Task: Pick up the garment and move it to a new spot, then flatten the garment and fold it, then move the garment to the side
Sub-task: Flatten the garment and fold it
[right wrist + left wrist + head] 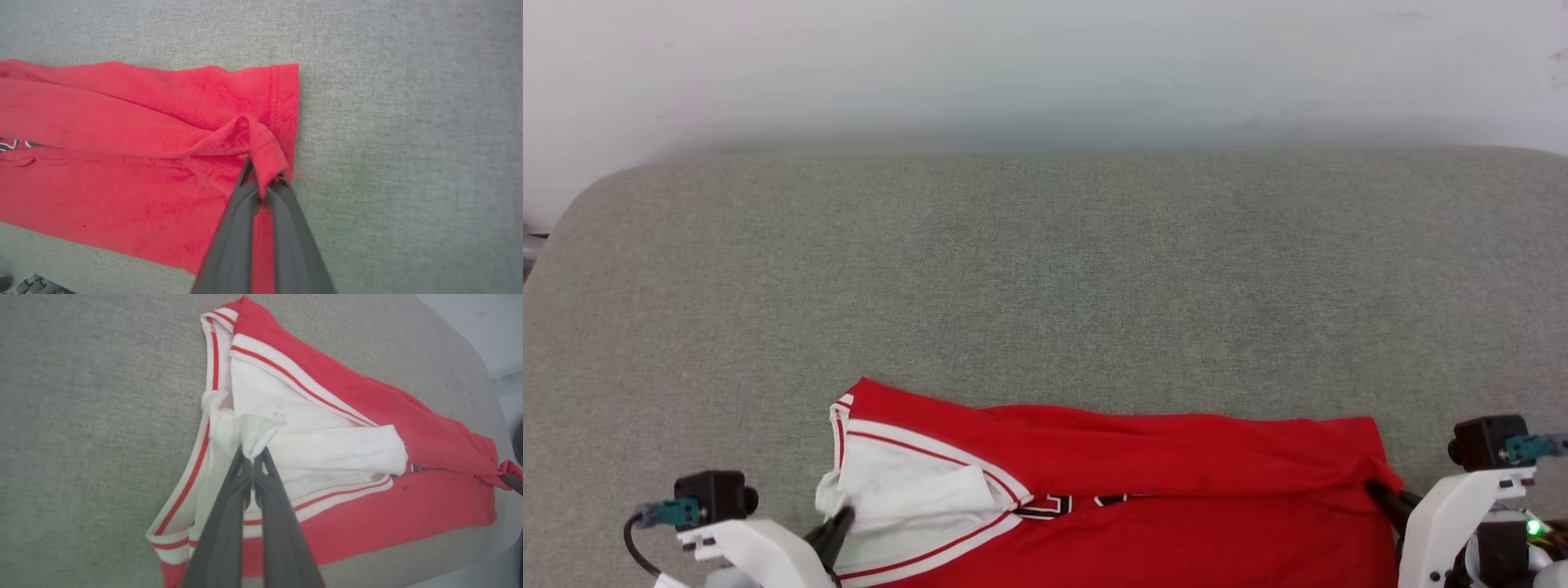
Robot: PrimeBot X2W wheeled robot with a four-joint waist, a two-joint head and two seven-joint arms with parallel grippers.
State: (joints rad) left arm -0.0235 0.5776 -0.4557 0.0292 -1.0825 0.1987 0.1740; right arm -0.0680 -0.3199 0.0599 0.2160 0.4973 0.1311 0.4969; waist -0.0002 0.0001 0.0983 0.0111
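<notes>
we're in the flatten/fold step, we think: the garment (1176,482) lies in a long strip along the near edge of the grey surface (1045,269), with a red layer lapped over the black letters (1062,504), so it looks part folded, not flat.

left tool (253,451): fingers pressed together, pinching a bunched bit of white cloth by the sleeve (327,449), at the striped-trim end. right tool (263,185): fingers pressed together, pinching a puckered corner of the red hem (286,102) at the other end.

so the garment runs between the two tools, one at each end, both touching it. the cloth between sags in creases rather than stretched tight. most of the surface beyond it is bare.

next move, as we judge it: open both pinches and let go of the cloth, then move the tools clear so the garment stays where it lies. risks: the left pinch holds only a small white tuft and may slip; uneven travel would skew the fold.
</notes>
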